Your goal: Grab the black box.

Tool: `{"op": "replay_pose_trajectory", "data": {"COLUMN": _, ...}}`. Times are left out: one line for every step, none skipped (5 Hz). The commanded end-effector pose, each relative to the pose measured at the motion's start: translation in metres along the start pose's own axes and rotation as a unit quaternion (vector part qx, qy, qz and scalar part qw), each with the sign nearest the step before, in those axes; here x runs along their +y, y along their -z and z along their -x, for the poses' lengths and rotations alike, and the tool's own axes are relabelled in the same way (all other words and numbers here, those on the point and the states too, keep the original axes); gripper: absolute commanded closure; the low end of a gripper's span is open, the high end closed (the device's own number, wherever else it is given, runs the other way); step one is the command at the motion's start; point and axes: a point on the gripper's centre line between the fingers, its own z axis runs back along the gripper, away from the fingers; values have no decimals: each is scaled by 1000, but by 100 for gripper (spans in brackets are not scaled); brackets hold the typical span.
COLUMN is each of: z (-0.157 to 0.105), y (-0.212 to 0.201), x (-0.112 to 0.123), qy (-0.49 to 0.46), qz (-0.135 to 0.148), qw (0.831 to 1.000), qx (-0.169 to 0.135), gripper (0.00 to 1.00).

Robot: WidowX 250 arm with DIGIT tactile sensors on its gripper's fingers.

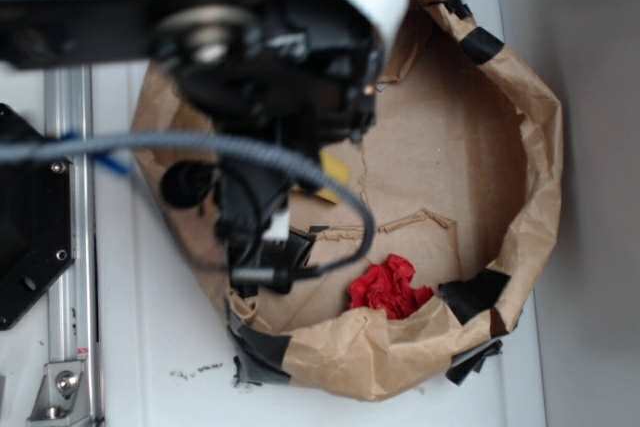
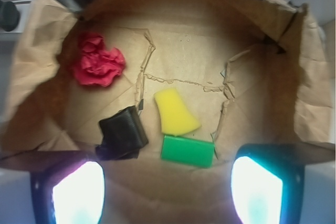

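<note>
The black box (image 2: pixel 123 131) is lying untouched on the paper tray (image 2: pixel 31 77) floor, at about 10 o'clock from the green block (image 2: pixel 187 151). The gripper (image 2: pixel 168 190) is hovering above, fingers (image 2: pixel 79 192) wide and holding nothing; the grasp is not yet begun.

Black box (image 2: pixel 124 131): small, flat, squarish, with a glossy black surface and rounded, slightly dented edges. Seen in the wrist view, and partly in the exterior view beside the arm. Lies flat on the brown paper floor, turned so its edges face roughly to 12, 3, 6 and 9 o'clock. Position: about 7 o'clock from the frame centre, low and left. Its lower-left edge merges into shadow and cannot be traced exactly.
</note>
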Motion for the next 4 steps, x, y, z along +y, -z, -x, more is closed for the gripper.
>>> {"op": "replay_pose_trajectory", "data": {"z": -2, "y": 36, "x": -21, "qy": 39, "qz": 80, "qw": 995, "qx": 36, "gripper": 0}}
{"op": "replay_pose_trajectory", "data": {"z": -4, "y": 38, "x": -24, "qy": 26, "qz": 51, "qw": 998, "qx": 27, "gripper": 0}}
{"op": "replay_pose_trajectory", "data": {"z": -4, "y": 38, "x": -24, "qy": 26, "qz": 51, "qw": 998, "qx": 27, "gripper": 0}}
{"op": "replay_pose_trajectory", "data": {"z": -4, "y": 38, "x": -24, "qy": 26, "qz": 51, "qw": 998, "qx": 27, "gripper": 0}}
